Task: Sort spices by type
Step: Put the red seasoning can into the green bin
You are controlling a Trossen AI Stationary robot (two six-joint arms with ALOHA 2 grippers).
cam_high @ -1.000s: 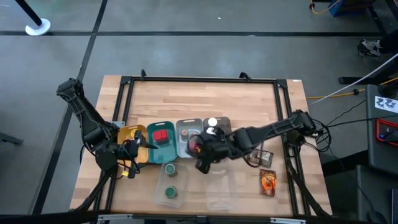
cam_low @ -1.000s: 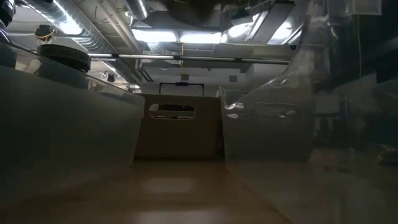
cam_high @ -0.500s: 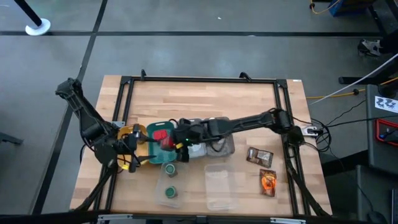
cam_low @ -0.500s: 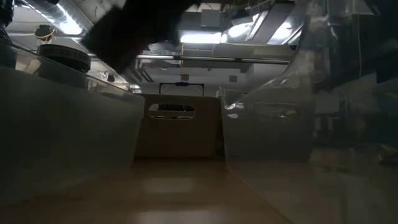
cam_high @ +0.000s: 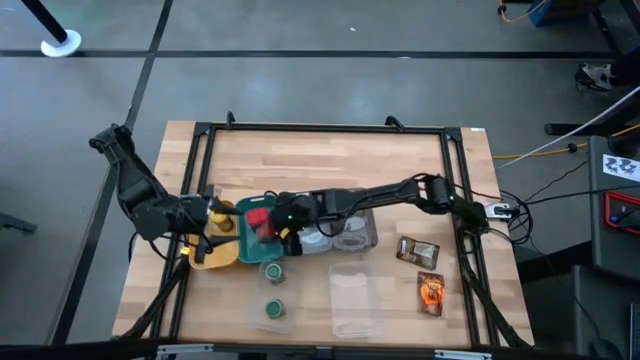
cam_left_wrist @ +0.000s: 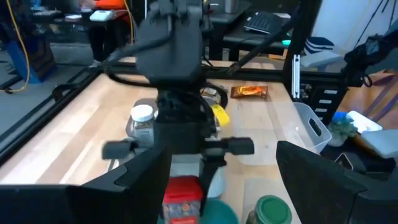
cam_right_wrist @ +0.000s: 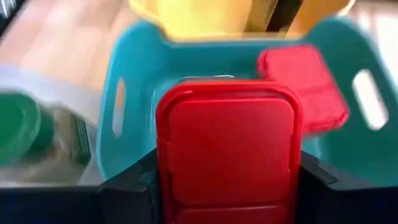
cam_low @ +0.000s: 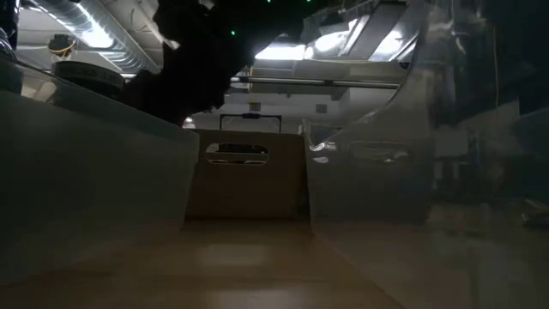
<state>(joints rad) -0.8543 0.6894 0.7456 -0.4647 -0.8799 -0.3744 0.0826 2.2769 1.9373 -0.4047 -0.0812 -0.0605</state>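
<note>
My right gripper [cam_high: 272,226] reaches in from the table's right and is shut on a red box [cam_right_wrist: 227,146] over the teal tray [cam_right_wrist: 134,74]. A second red box [cam_right_wrist: 308,93] lies flat in that tray. My left gripper [cam_high: 205,228] hovers open over the yellow tray [cam_high: 212,256], and its wrist view looks at the held red box [cam_left_wrist: 183,200]. Two green-capped jars [cam_high: 274,272] [cam_high: 274,310] stand near the near edge. White-capped jars [cam_high: 322,240] sit in the grey tray [cam_high: 362,236]. A brown pouch [cam_high: 416,250] and an orange-red pouch [cam_high: 431,292] lie flat at the right. My right gripper pinches the red box between its two fingers [cam_right_wrist: 130,193], one on each of its opposite narrow sides [cam_right_wrist: 171,155]. The fingers come at a slant from the table's right, pointing down and to the left. The box sits upright over the teal tray; whether its bottom touches the tray I cannot tell.
A clear plastic container [cam_high: 352,300] lies near the near edge, and another [cam_high: 270,295] holds the green-capped jars. Their walls [cam_low: 369,172] fill the low view. A black frame [cam_high: 320,128] rims the table. Bare wood [cam_high: 320,165] stretches toward the far edge.
My right gripper has carried the red box from the grey tray toward the table's left and now stands over the teal tray. My left gripper has drifted a little toward the far edge over the yellow tray.
</note>
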